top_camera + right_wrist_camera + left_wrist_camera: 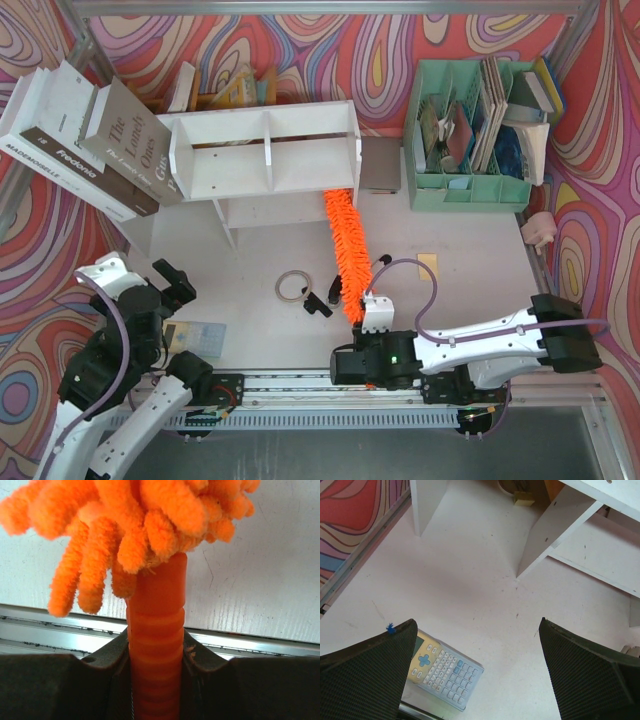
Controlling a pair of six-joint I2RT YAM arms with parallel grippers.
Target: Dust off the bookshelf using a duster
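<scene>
The white bookshelf (265,150) stands at the back of the table; one of its legs (555,530) shows in the left wrist view. The orange fluffy duster (345,250) lies lengthwise from the bookshelf's right front end towards me. My right gripper (360,325) is shut on its ribbed orange handle (157,645), with the chenille strands (140,520) just beyond the jaws. At the near left my left gripper (178,283) hangs open over bare table, nothing between its fingers (370,675).
A calculator (445,670) lies under the left gripper. Large books (80,140) lean at the back left. A mint green organiser (470,140) stands at the back right. A ring (293,286) and a small black item (320,303) lie mid-table.
</scene>
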